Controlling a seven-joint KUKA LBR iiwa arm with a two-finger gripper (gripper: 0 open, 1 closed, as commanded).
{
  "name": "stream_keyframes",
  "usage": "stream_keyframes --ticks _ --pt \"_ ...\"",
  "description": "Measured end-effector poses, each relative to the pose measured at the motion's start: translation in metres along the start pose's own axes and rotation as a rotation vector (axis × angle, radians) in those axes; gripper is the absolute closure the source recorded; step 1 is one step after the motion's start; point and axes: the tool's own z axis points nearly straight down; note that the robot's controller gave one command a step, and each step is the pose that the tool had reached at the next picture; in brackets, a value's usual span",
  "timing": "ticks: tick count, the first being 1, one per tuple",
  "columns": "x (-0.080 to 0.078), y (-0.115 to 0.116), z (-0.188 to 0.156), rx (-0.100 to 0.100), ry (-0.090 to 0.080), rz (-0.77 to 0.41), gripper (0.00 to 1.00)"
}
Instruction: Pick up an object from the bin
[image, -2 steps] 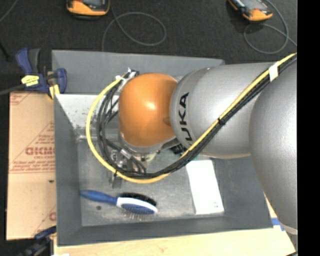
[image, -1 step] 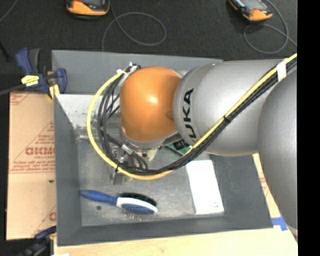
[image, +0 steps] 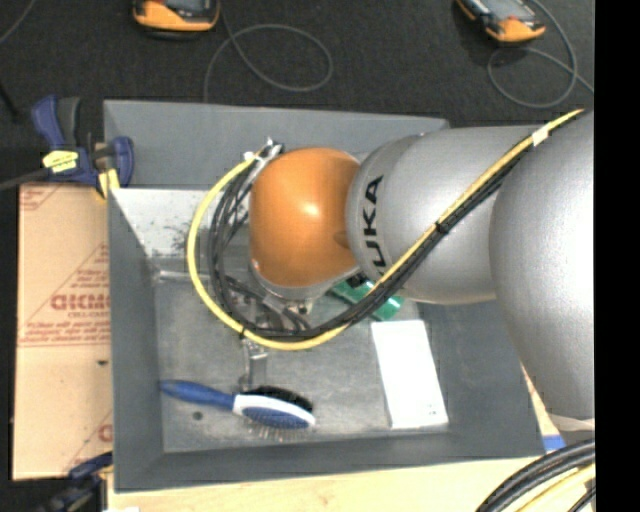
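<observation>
A blue and white brush (image: 262, 408) lies along the bin's front wall, its blue handle pointing left and its bristled head to the right. My gripper (image: 252, 370) hangs below the orange wrist cover, just above the brush, near where the handle meets the head. Nothing shows in its grasp. A flat white rectangular card or box (image: 408, 370) rests on the bin floor to the right of the gripper. A green thing (image: 366, 296) peeks out from under the arm, mostly hidden.
The arm and its orange cover with looped cables hang over the bin's middle and back, hiding what lies beneath. Bare floor shows at the left, behind the brush.
</observation>
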Motion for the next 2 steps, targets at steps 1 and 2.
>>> stream_keyframes --ticks 1,2 --pt "0.0 -0.001 0.001 -0.001 0.001 0.001 0.0" --pt "0.032 0.016 0.048 -0.002 -0.003 0.038 0.0"
